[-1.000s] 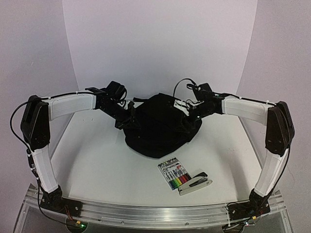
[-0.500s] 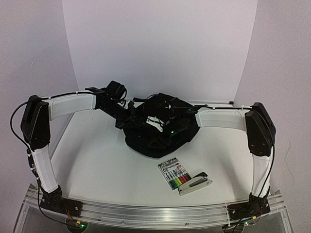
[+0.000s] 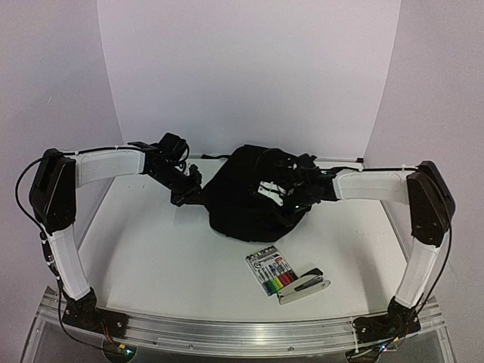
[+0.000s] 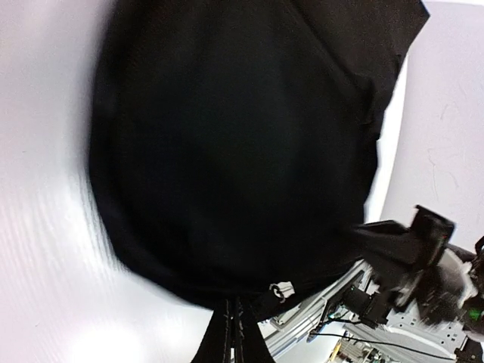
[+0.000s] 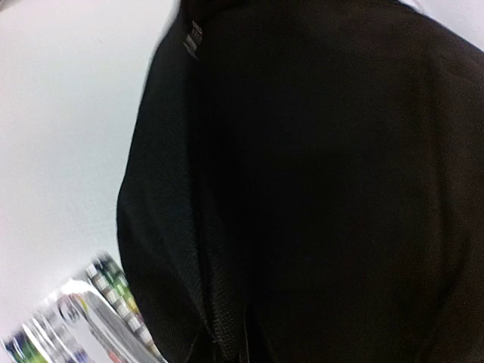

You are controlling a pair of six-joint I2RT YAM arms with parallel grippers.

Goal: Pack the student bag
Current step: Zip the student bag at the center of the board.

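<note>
The student bag [image 3: 240, 210], a soft black backpack, lies bunched at the back middle of the table. My left gripper [image 3: 194, 190] is at its left edge, shut on a strip of its black fabric. In the left wrist view the bag [image 4: 227, 151] fills the picture, the gripper [image 4: 234, 338] pinches fabric at the bottom, and a small metal zipper pull [image 4: 281, 290] shows beside it. My right gripper [image 3: 267, 189] rests on top of the bag, shut on a fold of it. The right wrist view shows mostly dark cloth [image 5: 318, 151] around the gripper [image 5: 243, 344].
A pack of coloured markers [image 3: 272, 274] lies in front of the bag, also seen as a blur in the right wrist view [image 5: 72, 329]. A silver and black stapler [image 3: 304, 285] lies against its right side. White walls close the back and sides.
My right arm drew back to the right over the bag's top and its gripper closed. The bag's left edge has pulled in to the right. The left gripper stayed shut.
</note>
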